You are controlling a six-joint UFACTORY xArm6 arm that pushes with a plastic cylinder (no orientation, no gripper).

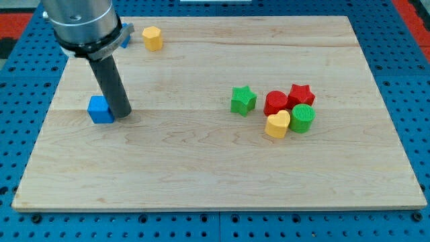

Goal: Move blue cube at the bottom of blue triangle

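The blue cube (pixel 100 109) sits on the wooden board (pixel 201 154) at the view's left. My tip (pixel 121 114) stands right beside it, on its right side, touching or nearly touching it. The blue triangle (pixel 125 36) is near the view's top left; only a small edge of it shows behind the arm's body. The cube lies below the triangle in the view, a good way apart from it.
A yellow block (pixel 152 38) sits at the top left next to the blue triangle. At the right centre is a cluster: green star (pixel 243 100), red block (pixel 275 102), red star (pixel 301 95), yellow heart (pixel 277 124), green cylinder (pixel 302 118).
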